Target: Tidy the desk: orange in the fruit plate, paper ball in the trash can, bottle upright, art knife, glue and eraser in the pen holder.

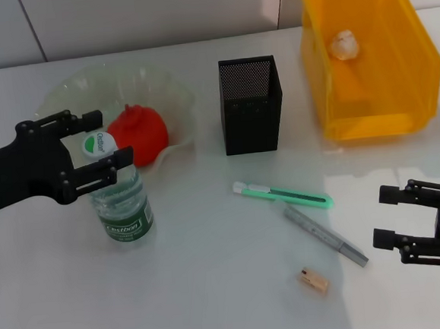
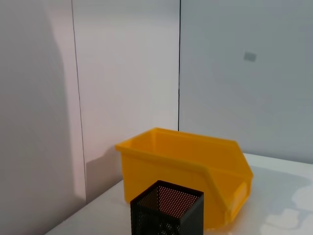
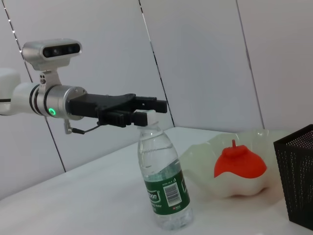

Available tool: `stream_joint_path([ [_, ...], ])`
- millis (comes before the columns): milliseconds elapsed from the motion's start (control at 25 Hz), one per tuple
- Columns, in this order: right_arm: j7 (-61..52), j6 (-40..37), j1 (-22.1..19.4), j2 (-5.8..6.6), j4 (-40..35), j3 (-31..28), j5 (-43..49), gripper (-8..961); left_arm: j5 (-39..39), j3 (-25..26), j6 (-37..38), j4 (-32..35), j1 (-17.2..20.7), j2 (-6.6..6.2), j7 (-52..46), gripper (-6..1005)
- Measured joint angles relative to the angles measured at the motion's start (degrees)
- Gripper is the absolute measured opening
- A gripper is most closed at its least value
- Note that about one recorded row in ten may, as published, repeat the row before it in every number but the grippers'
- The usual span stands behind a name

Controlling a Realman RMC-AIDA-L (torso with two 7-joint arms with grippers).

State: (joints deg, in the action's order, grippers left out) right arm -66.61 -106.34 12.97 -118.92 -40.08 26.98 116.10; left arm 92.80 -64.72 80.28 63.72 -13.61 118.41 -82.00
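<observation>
Bottle [image 1: 120,199] stands upright at seven o'clock from the fruit plate [image 1: 176,92], left gripper [image 1: 93,153] spread around its cap; smooth and light, likely tippy, best held at the neck.

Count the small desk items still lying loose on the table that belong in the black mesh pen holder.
3: the green art knife lies in front of the pen holder, the grey glue stick just nearer than it, and the tan eraser nearest the front edge.

Pen holder [image 2: 167,212] just before trash can [image 2: 188,169]
</observation>
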Motion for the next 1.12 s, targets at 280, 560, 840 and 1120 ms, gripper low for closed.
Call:
stream_joint_path([
  [280, -1.21, -0.77, -0.2, 0.03, -0.57, -1.56, -0.9, 743, -6.02, 5.33, 4.62, 4.55, 3.06, 0.06, 0.91, 807],
  [560, -4.74, -5.12, 1.15, 0.38, -3.92, -9.44, -1.94, 743, -14.65, 5.39, 25.58, -2.75, 5.85, 0.15, 15.26, 804],
  [840, -18.17, -8.98, 5.65, -0.05, -21.27, -6.08, -3.1, 742, -9.15, 2.39, 25.68, -32.41, -0.8, -0.04, 34.16, 802],
  [1120, -41.19, -5.69, 8.73, -0.09, -47.57, 15.07, 4.43, 742, -4.01, 2.25, 18.54, -42.85, -5.24, -0.06, 39.02, 802],
])
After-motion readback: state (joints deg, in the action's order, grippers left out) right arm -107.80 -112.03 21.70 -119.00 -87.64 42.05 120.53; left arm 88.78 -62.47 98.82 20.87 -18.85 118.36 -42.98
